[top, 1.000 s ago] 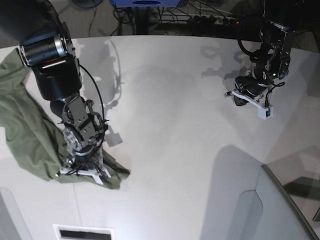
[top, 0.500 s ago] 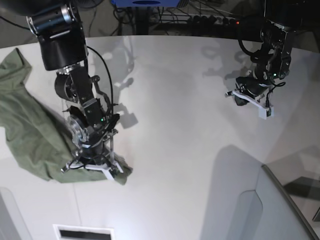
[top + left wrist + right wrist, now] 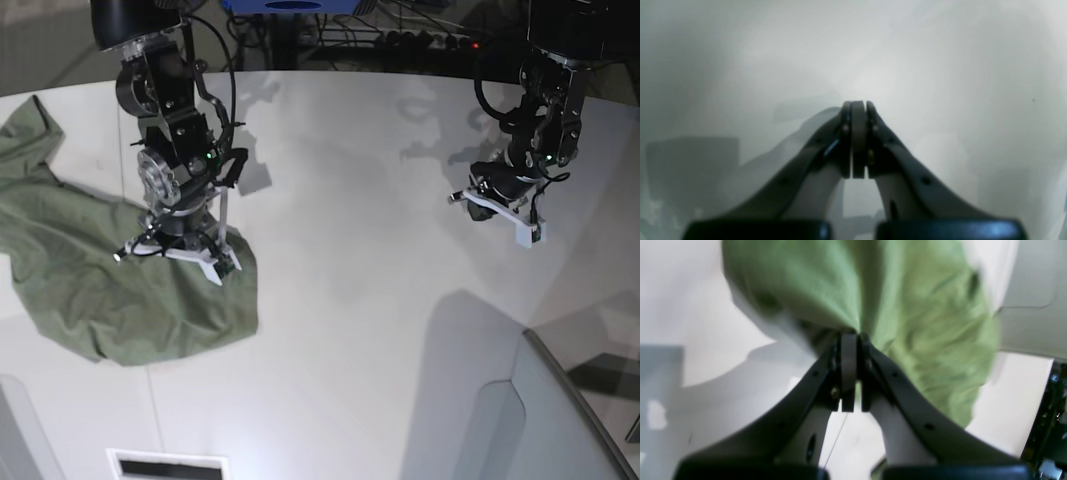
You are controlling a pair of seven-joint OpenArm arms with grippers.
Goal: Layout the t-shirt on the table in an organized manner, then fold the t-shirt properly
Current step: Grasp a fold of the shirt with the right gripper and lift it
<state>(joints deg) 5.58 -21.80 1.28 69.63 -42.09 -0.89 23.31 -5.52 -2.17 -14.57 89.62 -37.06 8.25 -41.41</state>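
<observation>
**Right pincer clamped on the shirt, left pincer closed over bare table**

Base view: my right gripper sits on the left side of the picture, over the green t-shirt. The shirt lies crumpled on the left part of the white table, one corner reaching up toward the far left edge, the bulk spread in a rumpled mass below and beside my right arm. Its nearest rounded edge ends just right of my right gripper. Folds and creases run all through it; no neckline or sleeve that I can pick out with certainty.

Right wrist view: my right gripper has its fingers pressed together on a pinch of the t-shirt. Cloth gathers into the tips and fans out above and to the right of them, blurred. White table shows to the left and below.

Left wrist view: my left gripper is clenched, pads flush against each other, nothing between them. Only the white table lies beyond, with soft grey shadows on it.

Base view again: my left gripper hangs on the right side of the picture, above the tabletop, well apart from the shirt. Its shadow falls on the table behind it. A grey translucent panel stands at the lower right corner, and a slot is cut into the surface at the bottom left
</observation>
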